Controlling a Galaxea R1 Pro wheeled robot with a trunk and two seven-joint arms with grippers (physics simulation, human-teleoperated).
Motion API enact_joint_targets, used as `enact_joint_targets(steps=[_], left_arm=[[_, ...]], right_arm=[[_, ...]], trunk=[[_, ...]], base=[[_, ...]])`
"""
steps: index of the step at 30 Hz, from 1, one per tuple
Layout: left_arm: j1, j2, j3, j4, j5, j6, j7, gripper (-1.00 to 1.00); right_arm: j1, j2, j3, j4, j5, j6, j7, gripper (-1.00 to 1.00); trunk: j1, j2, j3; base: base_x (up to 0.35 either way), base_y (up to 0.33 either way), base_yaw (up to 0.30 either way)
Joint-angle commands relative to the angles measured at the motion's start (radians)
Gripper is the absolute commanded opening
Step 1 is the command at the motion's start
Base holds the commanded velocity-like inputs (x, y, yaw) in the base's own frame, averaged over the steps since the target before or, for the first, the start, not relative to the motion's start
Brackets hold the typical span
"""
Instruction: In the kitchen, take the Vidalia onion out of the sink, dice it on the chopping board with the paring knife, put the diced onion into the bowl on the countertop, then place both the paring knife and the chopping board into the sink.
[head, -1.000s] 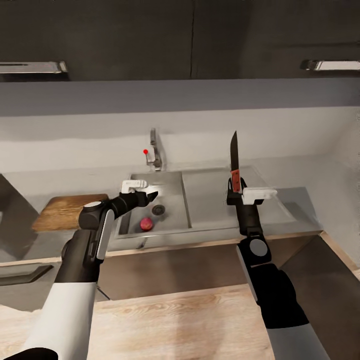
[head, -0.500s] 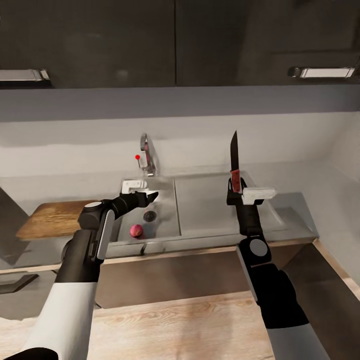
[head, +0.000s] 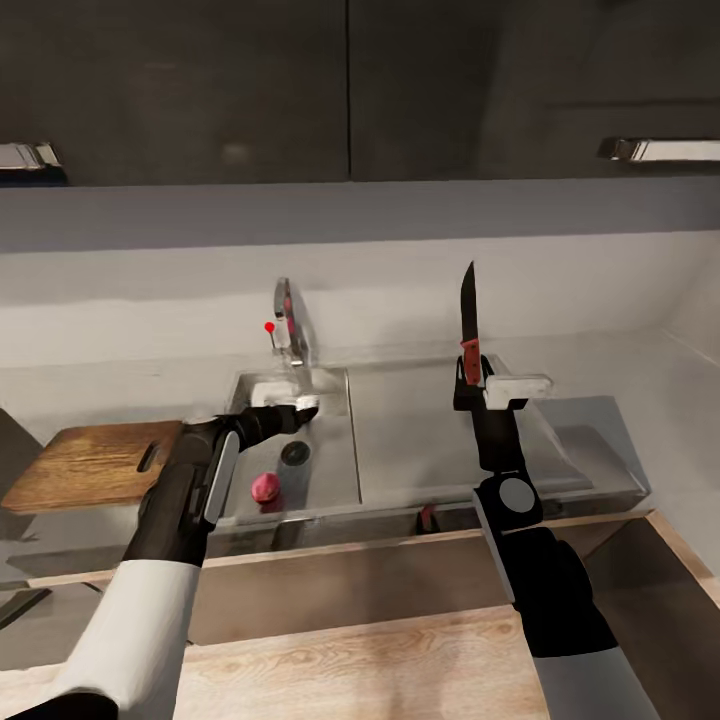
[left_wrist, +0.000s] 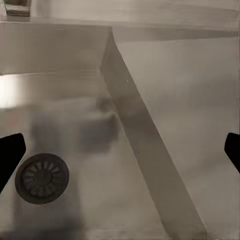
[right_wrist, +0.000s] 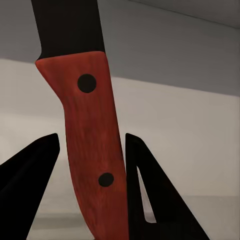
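Note:
The pinkish-red Vidalia onion (head: 265, 487) lies in the sink (head: 335, 480) near the basin's front, beside the round drain (head: 295, 452). My left gripper (head: 290, 402) hangs open over the back of the basin, above and behind the onion; in the left wrist view its fingertips (left_wrist: 10, 152) stand far apart over the drain (left_wrist: 42, 178). My right gripper (head: 470, 385) is shut on the paring knife (head: 467, 310) by its red handle (right_wrist: 92, 150), blade pointing up, above the drainboard. The chopping board (head: 95, 465) lies on the countertop (head: 600, 440) left of the sink. The bowl is out of view.
The chrome tap (head: 288, 325) with its red-tipped lever stands behind the basin, close to my left gripper. Dark wall cabinets (head: 350, 90) hang above. The flat drainboard (head: 420, 430) spreads under the knife. A wooden floor (head: 350, 660) lies in front.
The camera has shifted, sliding the sink and board leftward in the picture. My left arm has dropped lower, its gripper now over the basin's back. The right gripper still holds the knife upright.

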Motion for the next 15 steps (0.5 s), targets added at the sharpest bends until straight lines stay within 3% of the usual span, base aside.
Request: enact_joint_targets(steps=[1, 8, 13, 15], left_arm=[[-0.001, -0.001, 0.004, 0.063, 0.002, 0.004, 0.056, 1.00], [-0.005, -0.001, 0.005, 0.165, 0.002, 0.001, 0.165, 1.00], [-0.080, 0.025, 0.005, 0.342, 0.002, 0.000, 0.210, 1.00], [-0.100, 0.029, 0.005, 0.367, 0.003, 0.000, 0.212, 1.00]], right_arm=[[-0.001, 0.000, 0.002, 0.001, 0.009, 0.001, -0.006, -1.00], [-0.001, 0.000, 0.002, 0.001, 0.009, 0.001, -0.006, -1.00], [-0.001, 0.000, 0.002, 0.001, 0.009, 0.001, -0.006, -1.00], [-0.001, 0.000, 0.002, 0.001, 0.009, 0.001, -0.006, -1.00]], trunk=[[0.001, -0.002, -0.002], [0.001, -0.002, -0.002], [0.001, -0.002, -0.002], [0.001, -0.002, -0.002]], base=[[0.007, 0.000, 0.000], [0.002, 0.000, 0.000], [0.000, 0.000, 0.000], [0.000, 0.000, 0.000]])
